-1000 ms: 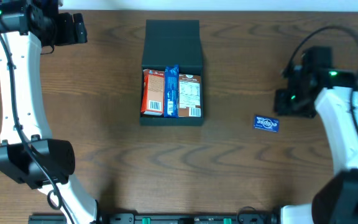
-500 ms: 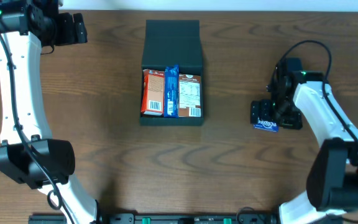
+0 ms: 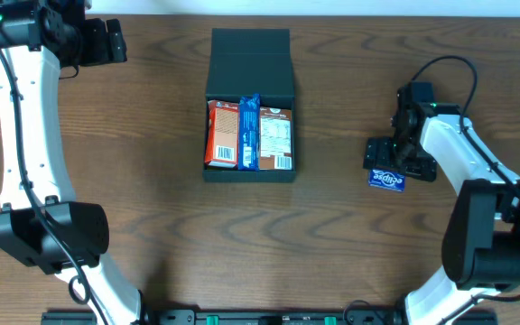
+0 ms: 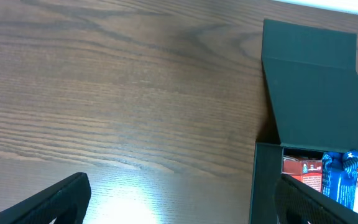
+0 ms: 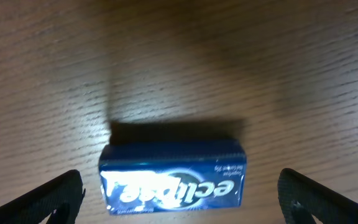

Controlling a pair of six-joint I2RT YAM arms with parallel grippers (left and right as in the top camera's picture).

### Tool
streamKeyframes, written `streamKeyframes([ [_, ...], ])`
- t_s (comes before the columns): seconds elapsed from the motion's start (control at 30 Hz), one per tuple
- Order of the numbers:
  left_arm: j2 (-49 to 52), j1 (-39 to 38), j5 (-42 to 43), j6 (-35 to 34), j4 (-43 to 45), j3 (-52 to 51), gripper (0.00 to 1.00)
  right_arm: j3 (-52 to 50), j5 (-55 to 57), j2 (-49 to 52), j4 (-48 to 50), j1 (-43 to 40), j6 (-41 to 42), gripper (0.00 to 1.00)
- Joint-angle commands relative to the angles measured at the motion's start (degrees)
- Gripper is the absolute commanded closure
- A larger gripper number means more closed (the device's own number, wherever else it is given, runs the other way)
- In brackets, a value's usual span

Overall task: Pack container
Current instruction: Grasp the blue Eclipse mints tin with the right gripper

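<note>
The container [image 3: 249,65] is a dark green-black box in the middle of the table, its flap lid lying open toward the far side. Inside stand an orange packet [image 3: 223,134], a blue packet [image 3: 249,133] and a brown-and-white packet [image 3: 276,138]. It also shows in the left wrist view [image 4: 312,93]. A blue Eclipse gum pack [image 3: 387,180] lies flat on the wood at the right. My right gripper [image 3: 388,162] is open directly over it; in the right wrist view the pack [image 5: 173,178] lies between the spread fingers. My left gripper [image 3: 120,41] is open and empty at the far left.
The table is dark wood grain [image 3: 152,208]. The far table edge [image 3: 332,18] runs just behind the box's lid. A cable loops above the right arm [image 3: 450,68].
My right gripper has swung left and down over the gum pack, then settled closer onto it. The left arm, the box and its packets have not moved.
</note>
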Motion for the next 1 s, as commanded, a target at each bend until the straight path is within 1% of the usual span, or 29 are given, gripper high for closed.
streamKeyframes([
  [0.0,0.63,0.13,0.39,0.22,0.04,0.02,0.05,-1.64,0.04,0.55,0.68,-0.59,0.46,0.01],
  [0.1,0.63,0.13,0.39,0.22,0.31,0.02,0.05,-2.67,-3.13,0.55,1.97,-0.57,-1.03,0.01],
  [0.37,0.63,0.13,0.42,0.22,1.29,0.02,0.05,-6.08,-3.54,0.55,4.07,-0.59,-1.18,0.02],
  [0.53,0.63,0.13,0.42,0.20,1.66,0.02,0.05,-6.36,-3.52,0.55,4.28,-0.59,-1.40,0.12],
  [0.67,0.63,0.13,0.42,0.22,1.62,0.02,0.05,-6.36,-3.50,0.55,4.85,-0.59,-1.40,0.14],
  [0.87,0.63,0.11,0.39,0.20,1.53,0.02,0.05,-6.36,-3.50,0.55,5.51,-0.59,-1.40,0.21],
  [0.97,0.63,0.11,0.39,0.20,1.55,0.02,0.05,-6.36,-3.50,0.55,5.53,-0.59,-1.40,0.28],
])
